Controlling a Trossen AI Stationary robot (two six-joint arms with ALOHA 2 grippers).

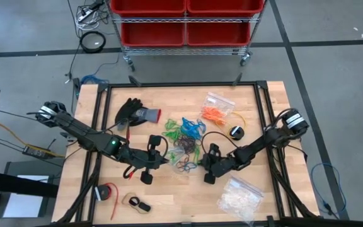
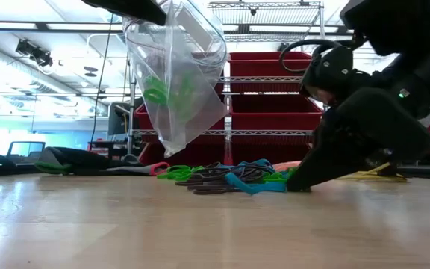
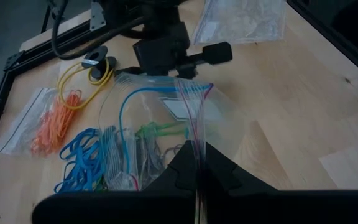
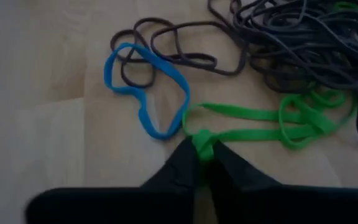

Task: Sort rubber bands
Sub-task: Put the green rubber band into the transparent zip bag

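Pinching a green band [image 4: 253, 118] at one end, the right gripper [image 4: 202, 163] sits w/ fingertips down on the table [image 1: 188, 195], jaws closed tight on that loop. Just beside the pinch lies a blue band [image 4: 143, 87], overlapping a dark brownish one; a tangle of black bands [image 4: 291, 37] is a bit beyond.

Landmark = the loose rubber bands [image 1: 184, 142] heaped mid-table (green, blue, black mixed). Right gripper [image 1: 208, 171] is at the pile's near-right edge. Left gripper [image 1: 149, 165] is at the pile's near-left side, jaws shut on the top edge of a clear zip bag [image 3: 160, 137], which hangs open above the tabletop w/ some green bands already inside (seen in low view too).

Beyond the pile, to the right: another clear bag w/ orange bands [image 1: 216, 113], and a yellow cable [image 1: 239, 120] next to it. Beyond-left of the pile: a dark glove [image 1: 134, 113]. Nearer than the pile, right side: bag of whitish pieces [image 1: 239, 197].
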